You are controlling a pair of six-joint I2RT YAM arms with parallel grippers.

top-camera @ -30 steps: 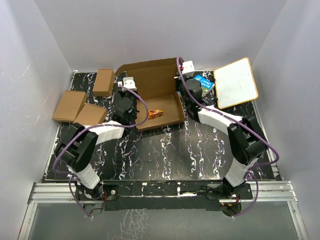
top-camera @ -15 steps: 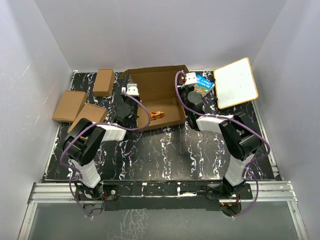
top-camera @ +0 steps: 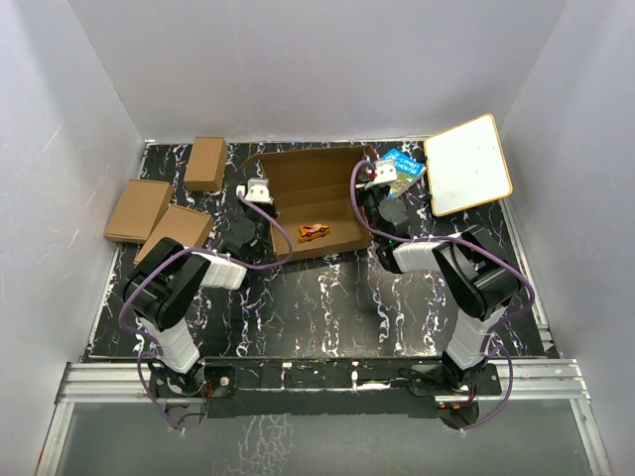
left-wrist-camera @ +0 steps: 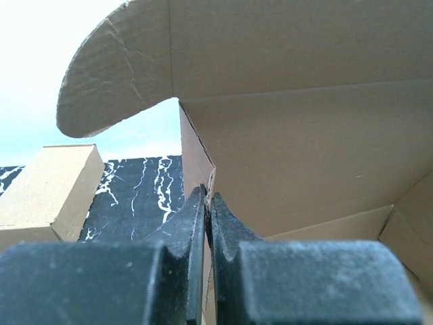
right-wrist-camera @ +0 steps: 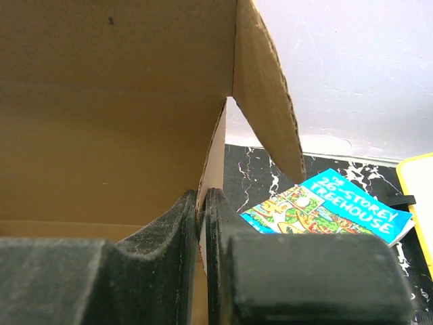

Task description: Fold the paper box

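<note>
Where the black marbled table [top-camera: 327, 297] nears the back wall, the paper box [top-camera: 310, 180] sits as an open tray, side walls raised and lid panel standing up at its far edge.

- Left gripper [top-camera: 256, 194] [left-wrist-camera: 206, 198]: fingers clenched on the box's left side wall, the cardboard edge pinched between them. The lid's rounded ear flap [left-wrist-camera: 115, 74] hangs above.
- Right gripper [top-camera: 368, 178] [right-wrist-camera: 201, 198]: fingers clamped on the box's right side wall in the same way. An angled ear flap [right-wrist-camera: 270, 88] rises just beyond.
- Small orange toy car: lies on the box floor near the front wall.
- Blue book [top-camera: 402, 167] [right-wrist-camera: 331, 210]: flat on the table, just right of the box.
- White board [top-camera: 468, 164]: tilted, right of the book.
- Three small brown boxes [top-camera: 206, 163] [top-camera: 137, 209] [top-camera: 179, 226]: grouped left of the paper box, apart from it.
</note>
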